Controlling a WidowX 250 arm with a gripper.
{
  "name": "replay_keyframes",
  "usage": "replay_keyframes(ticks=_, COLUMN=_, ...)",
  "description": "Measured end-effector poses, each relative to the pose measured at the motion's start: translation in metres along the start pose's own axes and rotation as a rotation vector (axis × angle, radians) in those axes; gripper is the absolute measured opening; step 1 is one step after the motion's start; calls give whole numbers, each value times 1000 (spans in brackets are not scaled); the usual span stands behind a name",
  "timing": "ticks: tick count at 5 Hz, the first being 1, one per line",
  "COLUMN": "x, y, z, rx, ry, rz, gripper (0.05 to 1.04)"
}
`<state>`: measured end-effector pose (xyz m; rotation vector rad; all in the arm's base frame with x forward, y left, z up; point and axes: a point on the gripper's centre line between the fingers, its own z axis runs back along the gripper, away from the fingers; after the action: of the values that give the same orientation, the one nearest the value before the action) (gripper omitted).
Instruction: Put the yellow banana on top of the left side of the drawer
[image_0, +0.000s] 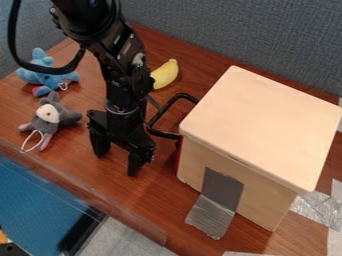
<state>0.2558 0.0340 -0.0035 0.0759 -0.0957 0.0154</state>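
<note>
At far L of your view, a blue plush toy (45, 76) lies on the brown table (73, 172), w/ a bit of pink on its underside & a small white loop. Nearer you & slightly R of it, you've got a grey plush toy (65, 116) w/ a white face patch, pink feet & a white cord loop. At bottom L, past the table's front edge, you see a blue surface (33, 200) w/ a dark edge.

Next, L of centre, the black arm (124, 65) comes in from the top & your gripper (117, 162) hangs over the table, btwn the grey plush toy & the pale box. It's open: the two fingers stand well apart, pointing down, w/ brown wood visible btwn them.

Just R of the arm, farther back, your yellow banana (164, 75) lies on the table, tilted in view: one end up & R, the other close to the arm's outline. It's near the drawer but apart from it.

R of that, a black loop handle (157, 114) sticks out from the L side of the drawer (260, 120), a pale box w/ a flat top. Grey tape (222, 190) runs down its front onto the table. Behind, a grey-blue fabric panel (234, 30); far R, silvery tape (319, 207) on the table
</note>
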Motion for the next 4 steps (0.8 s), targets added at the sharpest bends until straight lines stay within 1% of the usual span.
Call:
replay_keyframes(ticks=1, x=-1, y=-1, z=0, rx=-10, ry=8, rz=3, gripper=999)
replay_keyframes(ticks=2, x=-4, y=8, z=4, rx=-62, ry=50, rz=3, gripper=998)
replay_keyframes(ticks=3, x=10, y=19, z=22, rx=-84, ry=31, rz=24, gripper=999)
replay_keyframes(ticks=4, x=36, y=34, z=43, rx=-62, ry=-3, rz=54, gripper=998)
